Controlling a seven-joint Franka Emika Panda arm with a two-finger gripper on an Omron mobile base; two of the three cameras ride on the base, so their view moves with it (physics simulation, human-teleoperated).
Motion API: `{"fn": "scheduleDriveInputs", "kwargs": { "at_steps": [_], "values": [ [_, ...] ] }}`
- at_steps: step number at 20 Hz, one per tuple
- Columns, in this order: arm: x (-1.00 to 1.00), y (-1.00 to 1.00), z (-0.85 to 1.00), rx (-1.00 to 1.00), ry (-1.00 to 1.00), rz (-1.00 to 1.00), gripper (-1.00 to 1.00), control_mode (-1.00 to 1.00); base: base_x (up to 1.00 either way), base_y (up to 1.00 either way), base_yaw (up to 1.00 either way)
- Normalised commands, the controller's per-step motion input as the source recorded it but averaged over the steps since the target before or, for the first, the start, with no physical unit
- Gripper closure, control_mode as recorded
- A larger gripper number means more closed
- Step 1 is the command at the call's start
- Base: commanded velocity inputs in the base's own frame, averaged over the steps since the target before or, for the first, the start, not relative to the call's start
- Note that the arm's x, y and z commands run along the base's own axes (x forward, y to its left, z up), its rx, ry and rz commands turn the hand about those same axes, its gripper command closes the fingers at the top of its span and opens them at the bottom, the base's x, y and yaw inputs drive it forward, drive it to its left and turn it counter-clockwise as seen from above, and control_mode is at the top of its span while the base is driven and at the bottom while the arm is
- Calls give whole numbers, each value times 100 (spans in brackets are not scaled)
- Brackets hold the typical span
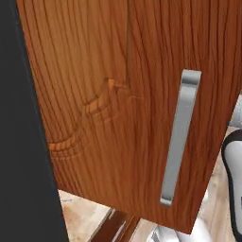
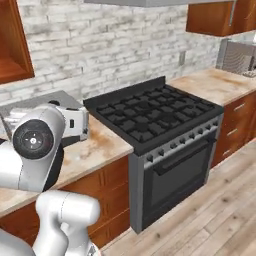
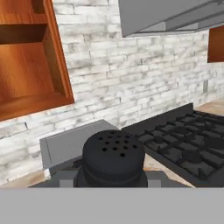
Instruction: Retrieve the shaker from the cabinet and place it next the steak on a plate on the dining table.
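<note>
Between the closed claw's tips sits the shaker (image 3: 113,159); swinging past the open cabinet (image 1: 118,108) door risks knocking it loose

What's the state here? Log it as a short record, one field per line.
held object: black shaker, perforated top facing the hand camera
gripper: shut on the shaker
cabinet: interior open, shelves bare where visible
cabinet door: swung open, with silver bar handle
nearby: black gas stove, marble-look counter, white brick wall
task stage: shaker out of the cabinet, not yet placed
</note>
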Motion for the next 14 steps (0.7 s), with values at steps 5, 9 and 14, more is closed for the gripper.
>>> {"fn": "scheduleDriveInputs", "kwargs": {
  "at_steps": [5,9,14],
  "values": [
    [0,0,0,0,0,0,100,100,0,0,-100],
    [0,0,0,0,0,0,100,100,0,0,-100],
    [0,0,0,0,0,0,100,100,-1,0,-98]
  ]
}}
